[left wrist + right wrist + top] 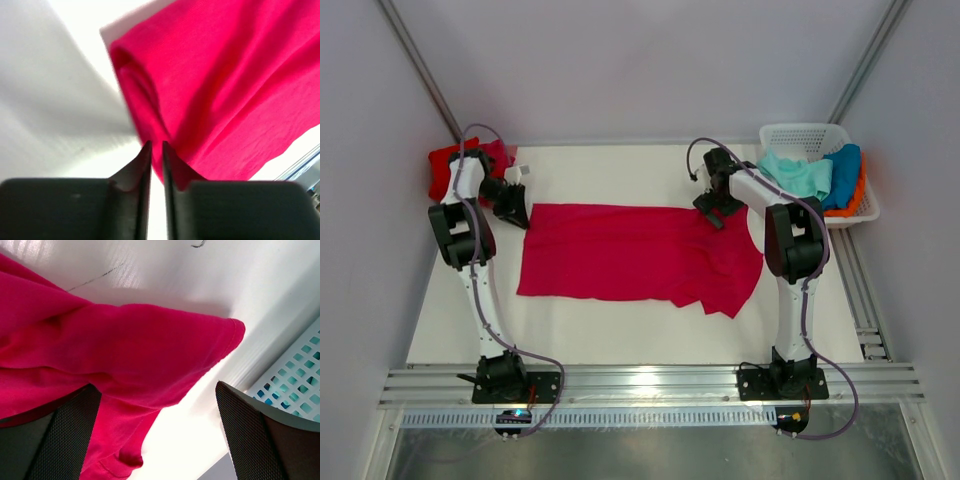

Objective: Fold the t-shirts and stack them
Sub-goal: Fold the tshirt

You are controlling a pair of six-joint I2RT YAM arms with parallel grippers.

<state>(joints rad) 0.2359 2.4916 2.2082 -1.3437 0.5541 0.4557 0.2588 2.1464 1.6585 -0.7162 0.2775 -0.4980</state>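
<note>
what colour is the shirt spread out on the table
The t-shirt is crimson-pink, clearest in the top external view.

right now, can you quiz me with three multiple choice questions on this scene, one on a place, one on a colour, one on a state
1. Where does the white basket sit?
A near left corner
B far right corner
C between the arms

2. What colour is the spread-out t-shirt?
A mint-green
B orange
C crimson-pink

3. How do the jaws of the right gripper stand?
A wide open
B shut on the cloth
C out of view

Answers: 1 B, the top view shows it at the far right; 2 C, every view shows crimson-pink cloth; 3 A, its wrist view shows the fingers far apart.
</note>
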